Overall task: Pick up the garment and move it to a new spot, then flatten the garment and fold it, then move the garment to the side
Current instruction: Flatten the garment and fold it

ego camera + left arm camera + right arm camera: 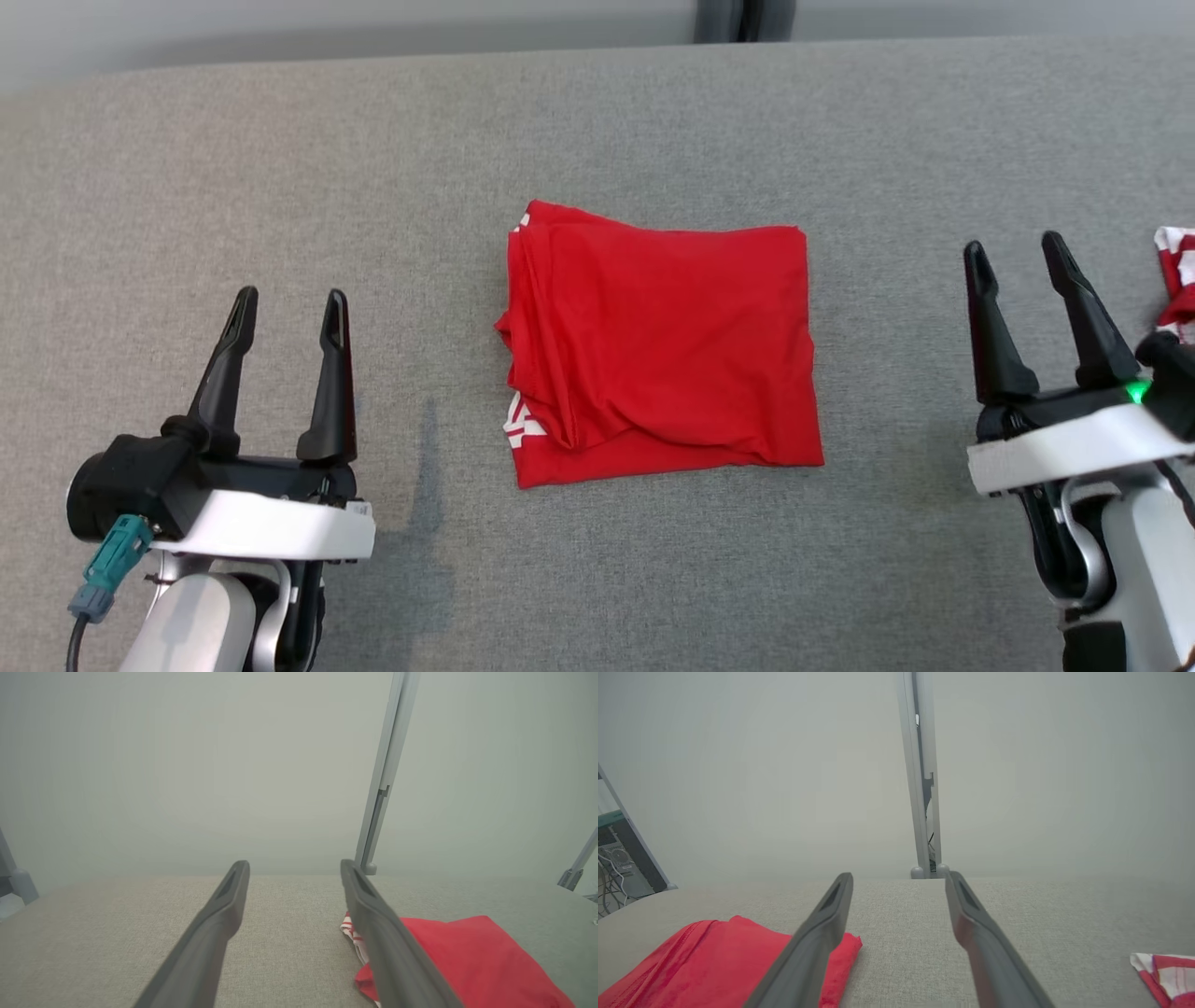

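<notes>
With the folded garment lying mid-frame on the surface and my left fingers and right fingers open and empty beside it, I judged that pinching only its top layer could undo the fold during the sideways move.

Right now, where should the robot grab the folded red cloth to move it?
Probably the right edge of the red garment, from the right with the right gripper: that edge lies straight, nearest its open fingers; the left edge is bunched.
</notes>
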Controlling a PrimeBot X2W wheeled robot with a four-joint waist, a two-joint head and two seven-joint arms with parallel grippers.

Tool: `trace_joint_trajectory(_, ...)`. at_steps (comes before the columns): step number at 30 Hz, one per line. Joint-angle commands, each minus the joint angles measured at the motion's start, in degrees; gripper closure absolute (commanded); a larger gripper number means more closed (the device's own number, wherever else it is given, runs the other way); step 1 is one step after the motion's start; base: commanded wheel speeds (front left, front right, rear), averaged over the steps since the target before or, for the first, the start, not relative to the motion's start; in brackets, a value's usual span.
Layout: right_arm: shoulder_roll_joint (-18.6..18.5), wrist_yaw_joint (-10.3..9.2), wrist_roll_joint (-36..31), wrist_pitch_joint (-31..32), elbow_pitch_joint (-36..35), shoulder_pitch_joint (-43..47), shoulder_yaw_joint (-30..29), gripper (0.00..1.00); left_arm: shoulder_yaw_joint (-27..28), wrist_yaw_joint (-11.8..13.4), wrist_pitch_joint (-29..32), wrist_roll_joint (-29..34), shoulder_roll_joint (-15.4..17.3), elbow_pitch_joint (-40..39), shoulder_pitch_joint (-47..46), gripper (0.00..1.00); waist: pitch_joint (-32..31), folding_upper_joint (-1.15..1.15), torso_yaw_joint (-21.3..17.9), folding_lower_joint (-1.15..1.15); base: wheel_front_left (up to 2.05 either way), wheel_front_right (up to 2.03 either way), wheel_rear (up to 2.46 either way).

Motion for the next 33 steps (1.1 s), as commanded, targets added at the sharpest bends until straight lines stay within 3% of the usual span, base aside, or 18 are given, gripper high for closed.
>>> trace_joint_trajectory(1,0.4,0.0,-1.09,0.58,-1.09,1.48,-1.03,0.0,0.25,0.23,0.14,-0.06,0.52,-0.14,0.83,0.0,-1.28,0.0,-0.65,0.0,0.0,0.0,0.0)
trace_joint_trajectory(20,4.23,0.0,-7.86,8.24,-11.63,17.05,-6.42,0.0,-1.39,1.51,2.29,1.6,4.08,1.53,8.91,0.0,-12.88,0.0,-2.51,0.0,0.0,0.0,0.0)
trace_joint_trajectory(33,5.05,0.0,-8.35,11.01,-14.46,20.9,-9.71,0.0,-0.95,2.83,3.39,0.52,4.78,0.66,11.73,0.0,-15.75,0.0,-2.39,0.0,0.0,0.0,0.0)
